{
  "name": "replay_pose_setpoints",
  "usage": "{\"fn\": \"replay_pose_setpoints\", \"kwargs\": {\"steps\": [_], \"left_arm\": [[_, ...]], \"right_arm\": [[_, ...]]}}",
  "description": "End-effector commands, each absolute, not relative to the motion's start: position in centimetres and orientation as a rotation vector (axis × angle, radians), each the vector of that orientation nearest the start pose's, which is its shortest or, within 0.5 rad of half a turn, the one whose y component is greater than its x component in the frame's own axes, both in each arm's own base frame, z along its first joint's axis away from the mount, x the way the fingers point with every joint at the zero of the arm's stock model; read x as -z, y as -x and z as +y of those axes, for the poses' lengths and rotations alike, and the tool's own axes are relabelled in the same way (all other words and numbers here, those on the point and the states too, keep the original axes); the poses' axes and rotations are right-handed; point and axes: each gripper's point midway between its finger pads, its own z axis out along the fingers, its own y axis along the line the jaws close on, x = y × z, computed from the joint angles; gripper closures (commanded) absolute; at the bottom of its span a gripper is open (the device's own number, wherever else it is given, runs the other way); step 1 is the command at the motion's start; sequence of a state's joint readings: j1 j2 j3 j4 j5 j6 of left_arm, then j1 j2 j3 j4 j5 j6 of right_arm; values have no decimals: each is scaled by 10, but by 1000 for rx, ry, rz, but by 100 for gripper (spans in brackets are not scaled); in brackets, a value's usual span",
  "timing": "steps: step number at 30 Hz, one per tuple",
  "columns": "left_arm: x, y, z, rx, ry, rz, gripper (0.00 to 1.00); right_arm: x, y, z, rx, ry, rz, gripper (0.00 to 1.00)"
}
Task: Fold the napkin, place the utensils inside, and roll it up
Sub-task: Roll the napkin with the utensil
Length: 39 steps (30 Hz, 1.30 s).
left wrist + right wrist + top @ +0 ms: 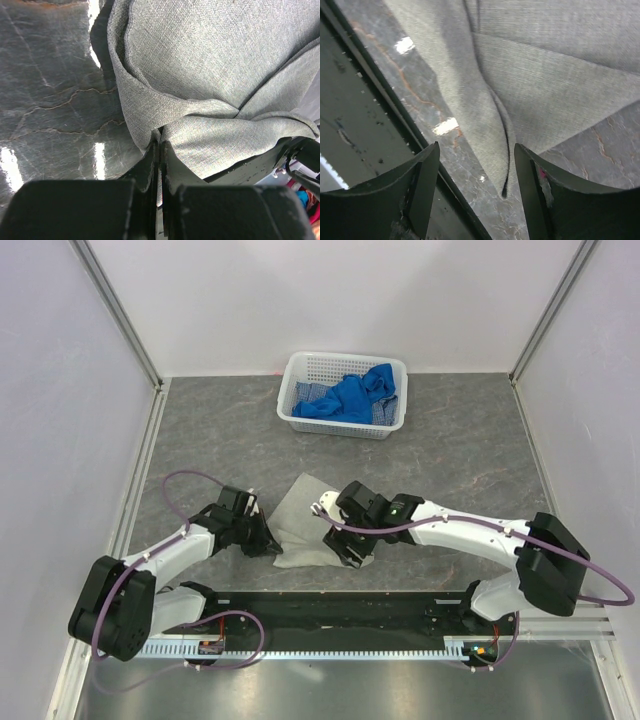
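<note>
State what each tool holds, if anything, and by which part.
Left tool pinches the napkin at a folded edge; right tool is open, holding nothing.

Right gripper (476, 147): jaws wide apart, gripping nothing. Napkin (545, 90), grey-beige and folded in overlapping layers, spreads ahead of the gripper. One narrow folded corner points back into the gap, clear of both dark fingers (422, 185). Marbled grey table (615, 145) shows on either side. Dark rail (350, 110) runs along the left.
</note>
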<state>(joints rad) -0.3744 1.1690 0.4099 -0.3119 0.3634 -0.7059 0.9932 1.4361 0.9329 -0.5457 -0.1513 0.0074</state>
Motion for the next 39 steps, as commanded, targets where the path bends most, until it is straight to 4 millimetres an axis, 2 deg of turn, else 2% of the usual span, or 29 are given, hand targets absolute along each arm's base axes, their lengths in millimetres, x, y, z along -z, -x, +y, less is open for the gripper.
{"fn": "replay_pose_setpoints", "kwargs": {"steps": [1,6,11,16,19,24,26,29,31,35,39], "left_arm": [[-15,-172,-158,779,274,2773,98],[-15,-173,-158,776,273,2774,98],[-15,-173,-158,776,269,2769,98],[-16,-174,-158,773,270,2769,98],[-15,-173,-158,772,269,2772,98],[-14,-173,-157,761,269,2777,98],[-15,-174,-157,760,267,2776,98],[-14,-174,-157,761,264,2783,98],[-14,-174,-158,763,264,2787,98],[-14,-174,-158,768,260,2796,98],[-15,-175,-159,768,253,2796,98]], "right_arm": [[-65,-162,274,-436,1244,2392,31],[-58,-163,277,-432,1284,2391,31],[-46,-156,282,-476,1329,2416,35],[-32,-157,280,-434,1317,2481,53],[-25,-161,275,-429,1300,2529,58],[-15,-162,271,-558,1290,2623,63],[-14,-167,268,-544,1269,2643,62],[-29,-175,274,-557,1329,2554,52],[-53,-185,280,-560,1329,2455,40],[-99,-200,288,-491,1294,2230,29],[-105,-184,302,-450,1372,2062,22]]}}
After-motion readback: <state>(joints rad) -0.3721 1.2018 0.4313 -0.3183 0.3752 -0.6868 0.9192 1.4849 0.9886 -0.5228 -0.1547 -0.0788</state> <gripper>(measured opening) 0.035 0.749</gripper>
